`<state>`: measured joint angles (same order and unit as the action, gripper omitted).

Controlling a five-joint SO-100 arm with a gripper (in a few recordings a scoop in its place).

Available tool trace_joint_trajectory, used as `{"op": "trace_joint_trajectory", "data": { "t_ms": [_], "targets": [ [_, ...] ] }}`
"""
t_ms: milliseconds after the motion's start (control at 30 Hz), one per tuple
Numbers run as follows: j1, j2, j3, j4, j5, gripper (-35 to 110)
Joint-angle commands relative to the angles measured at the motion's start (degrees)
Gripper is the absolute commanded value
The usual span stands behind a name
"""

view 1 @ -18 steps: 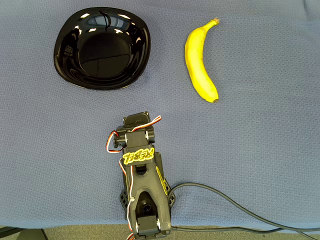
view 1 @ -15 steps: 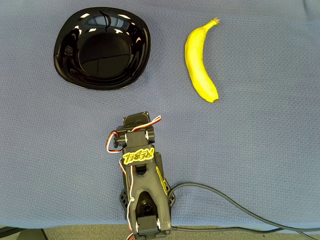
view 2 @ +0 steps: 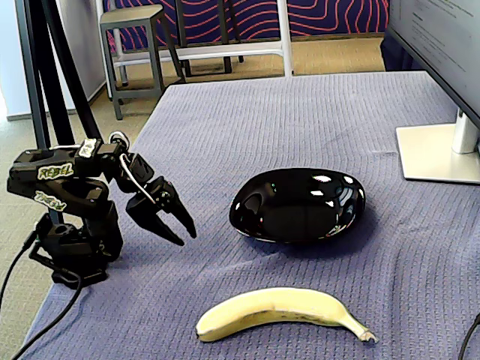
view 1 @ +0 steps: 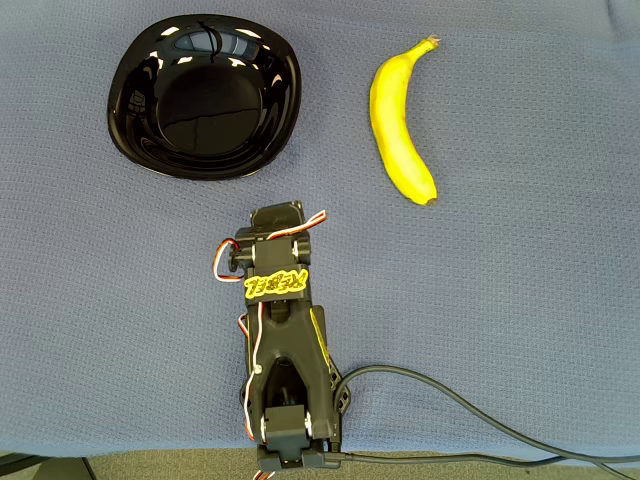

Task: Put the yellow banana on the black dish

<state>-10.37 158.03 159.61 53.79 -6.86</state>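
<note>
Nothing done yet — my hand hangs nearly shut and empty, the yellow banana and the black dish well apart ahead of it.

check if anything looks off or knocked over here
Nothing stands out. The yellow banana lies flat and whole on the blue cloth, apart from the black dish, which sits level and empty. The claw hangs slightly open above the cloth, holding nothing.
</note>
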Motion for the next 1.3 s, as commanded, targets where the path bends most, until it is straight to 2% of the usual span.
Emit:
{"op": "trace_joint_trajectory", "data": {
  "t_ms": [0,267,333,500,700,967,1100,1267],
  "targets": [
    [-0.18,-3.16,-7.82,-1.14,2.72,3],
    [3.69,-18.81,-19.25,-5.71,11.34,8],
    [5.98,-23.99,-23.55,-5.54,17.31,13],
    [9.05,-32.96,-33.57,-0.53,26.1,13],
    [11.51,-41.66,-42.54,0.09,41.84,27],
    [10.02,-51.42,-52.91,9.49,62.49,34],
    [10.9,-59.5,-61.7,15.21,69.52,37],
    [11.95,-64.34,-67.32,17.49,74.36,38]
  ]
}}
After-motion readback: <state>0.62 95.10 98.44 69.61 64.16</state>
